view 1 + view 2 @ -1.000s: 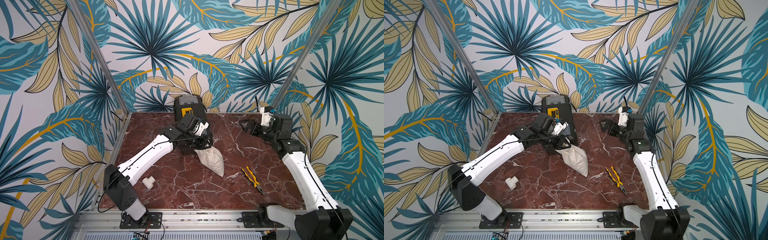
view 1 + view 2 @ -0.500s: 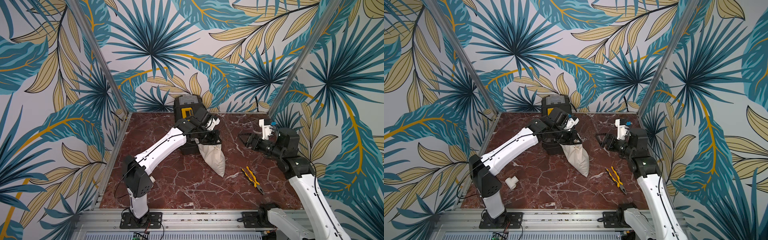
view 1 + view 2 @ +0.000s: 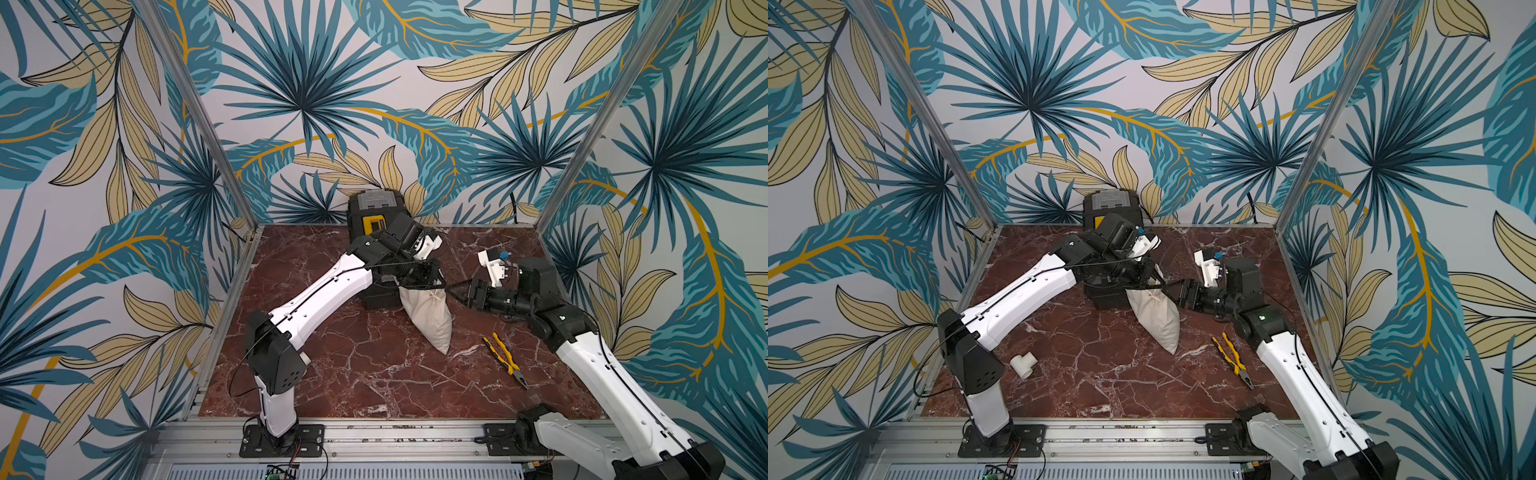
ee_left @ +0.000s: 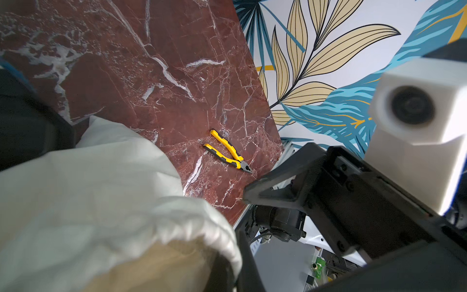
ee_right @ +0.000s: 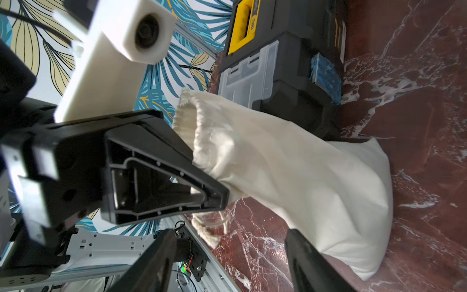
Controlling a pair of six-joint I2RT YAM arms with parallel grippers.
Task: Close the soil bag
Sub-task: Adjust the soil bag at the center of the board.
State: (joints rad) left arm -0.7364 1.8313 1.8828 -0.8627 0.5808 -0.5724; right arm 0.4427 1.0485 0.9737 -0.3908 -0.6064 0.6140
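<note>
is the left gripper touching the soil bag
Touching. The right wrist view shows the left gripper pinching the soil bag at its gathered hem, fingers against the cloth.

Cream-white cloth soil bag (image 3: 430,320) in the middle of the table (image 3: 332,374), slanting: gathered mouth raised at the far end, plump bottom resting nearer. Its thin knotted cord (image 5: 206,233) dangles below the mouth.

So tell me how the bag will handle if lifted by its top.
Probably floppy: pinched by the left tool, the bag sags in folds. Likely bottom-heavy: its lower end bulges full on the table while the top hangs slack. Unlikely to roll; pushed, it would probably slump.
</note>
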